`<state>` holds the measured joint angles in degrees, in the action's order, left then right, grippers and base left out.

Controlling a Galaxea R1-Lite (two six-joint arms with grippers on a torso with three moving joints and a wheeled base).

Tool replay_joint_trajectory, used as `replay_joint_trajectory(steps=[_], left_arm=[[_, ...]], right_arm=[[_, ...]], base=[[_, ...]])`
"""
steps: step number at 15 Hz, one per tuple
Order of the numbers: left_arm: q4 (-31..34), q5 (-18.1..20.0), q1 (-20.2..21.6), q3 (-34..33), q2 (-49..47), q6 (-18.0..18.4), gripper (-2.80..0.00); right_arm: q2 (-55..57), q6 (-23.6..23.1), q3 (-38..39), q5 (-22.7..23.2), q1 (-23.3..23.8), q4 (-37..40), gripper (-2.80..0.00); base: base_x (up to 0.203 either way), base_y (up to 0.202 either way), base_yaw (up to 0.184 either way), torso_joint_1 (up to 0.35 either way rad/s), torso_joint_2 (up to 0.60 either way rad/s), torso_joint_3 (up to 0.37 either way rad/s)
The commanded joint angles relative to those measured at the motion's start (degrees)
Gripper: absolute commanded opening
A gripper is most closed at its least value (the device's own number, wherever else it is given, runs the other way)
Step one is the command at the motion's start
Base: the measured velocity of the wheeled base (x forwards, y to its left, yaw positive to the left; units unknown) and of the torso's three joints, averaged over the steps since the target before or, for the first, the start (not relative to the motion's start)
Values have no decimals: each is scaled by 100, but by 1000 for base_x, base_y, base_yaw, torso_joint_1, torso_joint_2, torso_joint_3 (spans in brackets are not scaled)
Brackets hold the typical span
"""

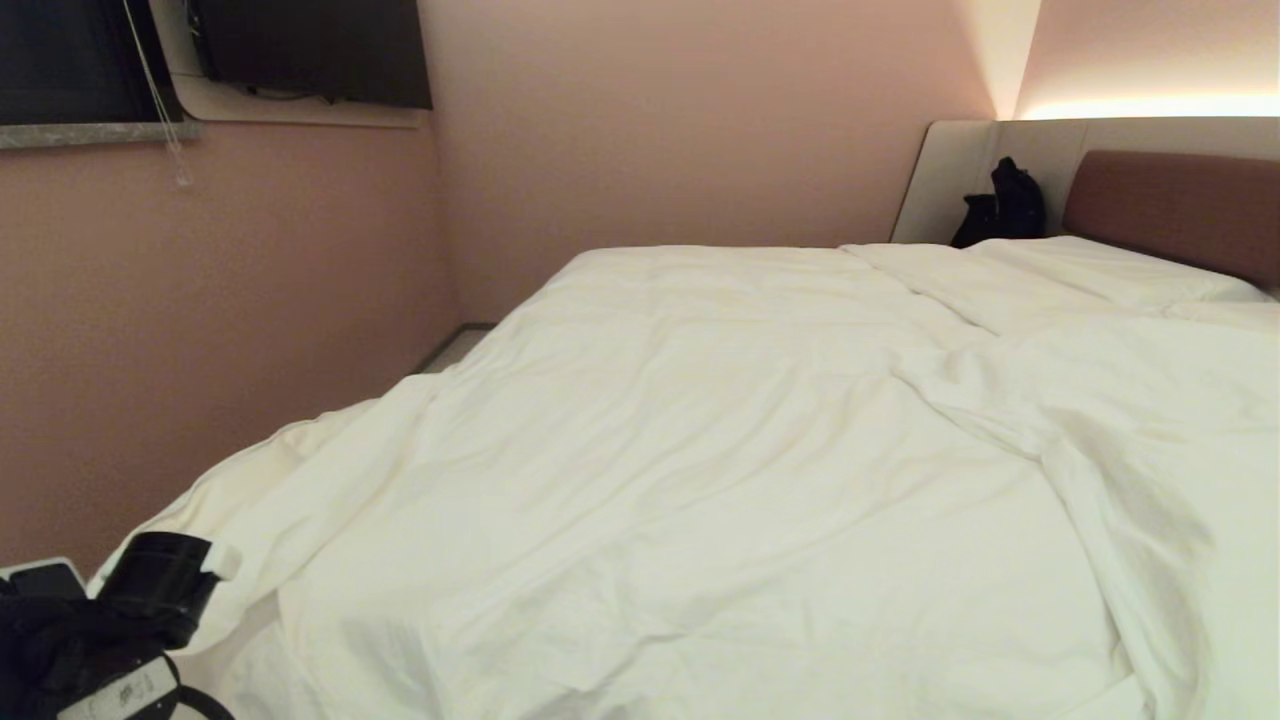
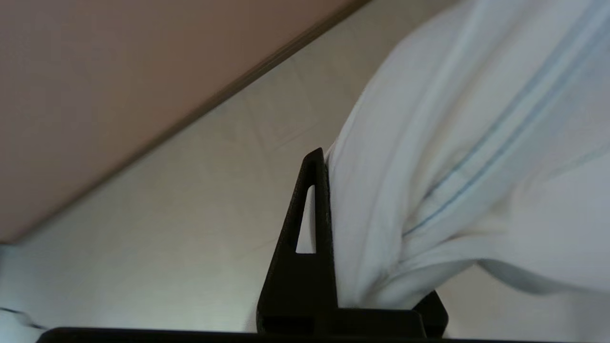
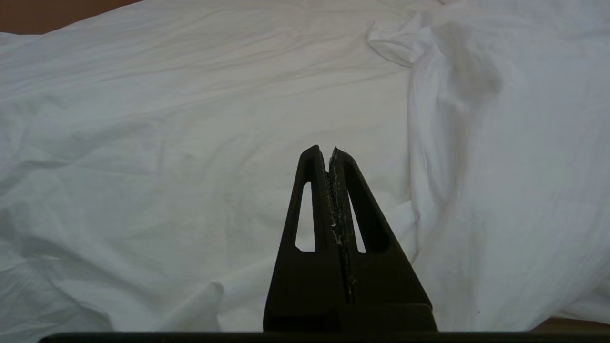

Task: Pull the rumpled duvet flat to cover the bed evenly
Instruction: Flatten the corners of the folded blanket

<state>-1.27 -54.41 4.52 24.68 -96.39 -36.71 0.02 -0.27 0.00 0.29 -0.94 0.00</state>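
Observation:
The puffy white duvet [image 1: 700, 470] lies spread over most of the bed [image 1: 1170, 205], creased, with a raised fold running down its right part. Its near left corner is drawn toward my left arm [image 1: 150, 590] at the lower left edge of the head view. In the left wrist view my left gripper [image 2: 333, 164] is shut on a bunched edge of the duvet [image 2: 429, 157]. One black finger [image 2: 310, 228] shows and the cloth hides the other. My right gripper [image 3: 329, 152] is shut and empty, hanging over the duvet [image 3: 167, 143].
A pink wall [image 1: 200, 330] runs close along the bed's left side, with a narrow strip of pale floor [image 1: 455, 350] between them. A black bag [image 1: 1005, 205] leans on the pale headboard panel. A dark screen [image 1: 310, 50] hangs high on the wall.

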Motion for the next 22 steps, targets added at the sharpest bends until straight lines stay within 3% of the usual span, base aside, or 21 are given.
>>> replay_joint_trajectory(steps=[1, 3, 10, 11, 12, 15, 18, 21, 22], left_arm=[[-584, 45, 434, 54, -63, -28, -280], [-1159, 169, 755, -18, -397, -18, -280], [-2708, 203, 787, -691, -1627, 99, -280], [-2813, 202, 782, -707, -1647, 139, -66], [-2971, 194, 779, -702, -1628, 224, 0], [-3108, 178, 773, -583, -1138, 521, 0], [-3102, 187, 764, -555, -9, 1211, 0], [-3055, 366, 743, -765, 1306, 2443, 0], [-2976, 457, 743, -854, 1742, 3000, 0]], right_arm=[[-2, -7, 0, 6, -3, 0, -280], [-2, -8, 0, 6, -3, 0, -280], [-2, -8, 0, 6, -3, 0, -280], [-2, -8, 0, 5, -3, 0, -280], [-2, 1, 0, -1, -3, 0, -280], [-2, 1, 0, 6, -3, 0, -280], [-2, -3, 0, 6, -3, 0, -280], [-2, 1, 0, 6, -3, 0, -280], [-2, 1, 0, 6, -3, 0, -280]], base=[[0, 0, 0, 0, 0, 0], [0, 0, 0, 0, 0, 0], [0, 0, 0, 0, 0, 0], [0, 0, 0, 0, 0, 0], [0, 0, 0, 0, 0, 0], [0, 0, 0, 0, 0, 0], [0, 0, 0, 0, 0, 0], [0, 0, 0, 0, 0, 0], [0, 0, 0, 0, 0, 0]])
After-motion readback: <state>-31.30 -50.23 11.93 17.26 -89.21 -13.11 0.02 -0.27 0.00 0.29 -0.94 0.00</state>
